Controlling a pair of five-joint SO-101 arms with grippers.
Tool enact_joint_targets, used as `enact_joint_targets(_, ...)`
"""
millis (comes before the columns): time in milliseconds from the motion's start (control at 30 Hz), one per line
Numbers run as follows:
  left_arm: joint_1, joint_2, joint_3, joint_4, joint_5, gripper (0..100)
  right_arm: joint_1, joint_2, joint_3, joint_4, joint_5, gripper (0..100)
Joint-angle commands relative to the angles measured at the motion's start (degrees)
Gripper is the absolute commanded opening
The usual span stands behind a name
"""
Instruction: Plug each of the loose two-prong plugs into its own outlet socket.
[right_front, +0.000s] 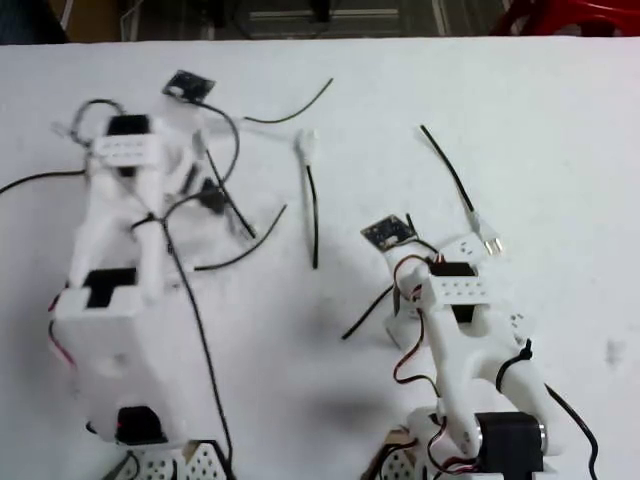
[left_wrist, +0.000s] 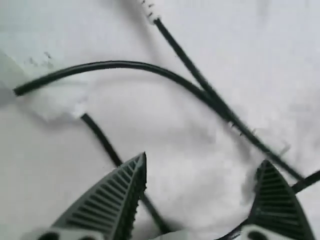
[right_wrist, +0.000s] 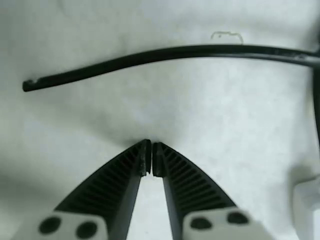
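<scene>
A white two-prong plug (right_front: 305, 141) lies mid-table, its black cord (right_front: 312, 215) trailing toward the front. A second plug (right_front: 487, 240) lies prongs-out beside the right arm (right_front: 455, 290), with its cord running to the back. My left gripper (left_wrist: 200, 172) is open low over the white table, and its ribbed fingers (left_wrist: 122, 192) point toward two crossing black cords (left_wrist: 200, 85). From above, it sits at the dark tangle (right_front: 210, 190) near the left arm. My right gripper (right_wrist: 151, 159) is shut on nothing, just short of a black cord (right_wrist: 165, 52).
Loose black cord pieces lie at the back (right_front: 290, 108), at the middle (right_front: 240, 245) and in front of the right arm (right_front: 365, 315). A white block (right_wrist: 307, 200) shows at the edge of the right wrist view. The table's far edge (right_front: 320, 38) borders dark floor.
</scene>
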Motion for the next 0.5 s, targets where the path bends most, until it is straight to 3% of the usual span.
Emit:
enact_joint_targets(0,2.9,4.1,-5.4,0.4,18.9,33,0.1,-0.7,0.1,0.0,0.3,2.0)
enact_joint_targets(200,2.1,10.9,-14.1,1.3,35.6,33,0.1,-0.7,0.1,0.0,0.3,2.0)
enact_joint_targets(467,2.2,15.7,-22.9,13.3,47.1,33,0.1,-0.7,0.1,0.0,0.3,2.0)
